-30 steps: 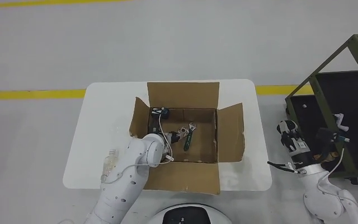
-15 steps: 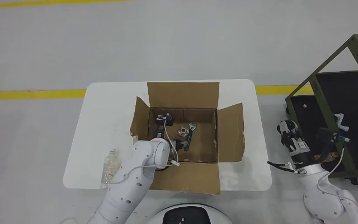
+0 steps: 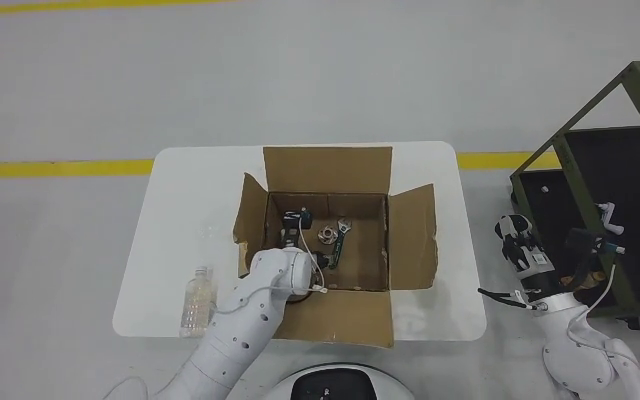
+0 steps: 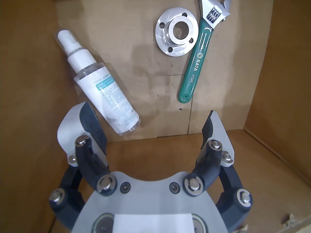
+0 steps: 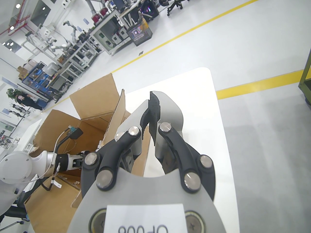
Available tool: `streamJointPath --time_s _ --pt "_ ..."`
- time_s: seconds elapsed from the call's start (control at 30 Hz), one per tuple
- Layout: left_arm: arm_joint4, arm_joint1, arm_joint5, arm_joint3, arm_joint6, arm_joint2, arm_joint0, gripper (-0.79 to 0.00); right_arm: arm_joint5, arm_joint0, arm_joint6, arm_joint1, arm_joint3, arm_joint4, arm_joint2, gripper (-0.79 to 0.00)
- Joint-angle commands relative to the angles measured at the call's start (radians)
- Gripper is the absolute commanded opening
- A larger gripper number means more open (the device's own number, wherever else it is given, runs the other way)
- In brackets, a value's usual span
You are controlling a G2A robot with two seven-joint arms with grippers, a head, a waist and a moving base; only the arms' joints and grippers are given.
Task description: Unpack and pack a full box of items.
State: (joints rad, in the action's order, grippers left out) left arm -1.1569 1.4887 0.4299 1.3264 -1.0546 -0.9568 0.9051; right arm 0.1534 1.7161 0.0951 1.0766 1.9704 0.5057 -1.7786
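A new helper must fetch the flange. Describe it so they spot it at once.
On the white table stands an open box. On its floor, between a spray bottle and a green-handled wrench, lies the flange. It alone is round: a silver disc with a raised hub and bolt holes.

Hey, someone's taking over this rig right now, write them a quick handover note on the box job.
Left gripper: fingers open, empty, down inside the box, nearest the spray bottle.
Right gripper: fingers shut, empty, beyond the right edge of the table.
In the box: spray bottle, metal flange, green-handled wrench.
Done: clear bottle apparently out, on the table on the left arm's side of the box.
Left: unpack those three, then repack everything.
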Motion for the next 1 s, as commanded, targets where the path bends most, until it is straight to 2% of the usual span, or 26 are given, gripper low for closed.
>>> streamJointPath --time_s 0.0,0.33,0.53,0.73,0.97 --pt "0.001 0.004 0.006 -0.025 0.014 0.006 -0.007 0.000 0.000 0.000 0.000 0.000 0.000 0.000 0.000 -0.785" --pt "-0.026 0.021 0.026 -0.100 0.060 0.030 -0.034 0.000 0.000 0.000 0.000 0.000 0.000 0.000 0.000 -0.776" --pt "-0.017 0.031 0.049 -0.124 0.043 0.029 -0.047 0.000 0.000 0.000 0.000 0.000 0.000 0.000 0.000 -0.760" --pt "0.044 0.039 0.032 -0.117 0.035 0.013 -0.050 0.000 0.000 0.000 0.000 0.000 0.000 0.000 0.000 -0.757" --pt "0.092 0.043 0.000 -0.080 0.073 -0.006 -0.044 0.000 0.000 0.000 0.000 0.000 0.000 0.000 0.000 -0.754"
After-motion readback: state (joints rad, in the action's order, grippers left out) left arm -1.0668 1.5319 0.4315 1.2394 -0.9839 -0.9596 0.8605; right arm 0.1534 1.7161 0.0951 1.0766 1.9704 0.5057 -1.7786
